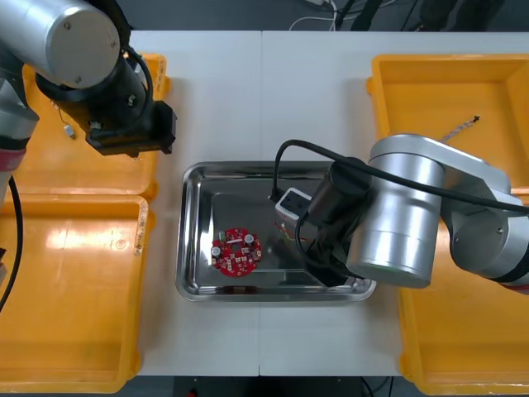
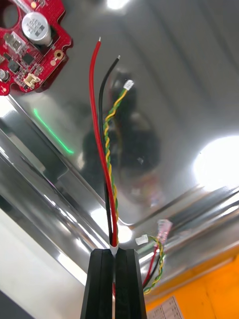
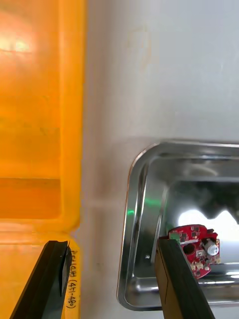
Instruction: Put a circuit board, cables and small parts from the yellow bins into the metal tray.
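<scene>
Robot lab: yellow bins (image 1: 66,314), metal tray (image 1: 187,248)

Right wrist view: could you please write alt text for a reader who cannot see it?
The right claw, shut on red, black and twisted cables, holds them over the metal tray. A red circuit board lies in the tray past their tips.

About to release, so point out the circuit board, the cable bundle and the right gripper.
circuit board (image 1: 235,251): front view, centre of the red disc.
cable bundle (image 2: 105,164): right wrist view, mid-length, where the wires run together.
right gripper (image 2: 114,251): right wrist view, midway between fingertips shut on the bundle.
</scene>
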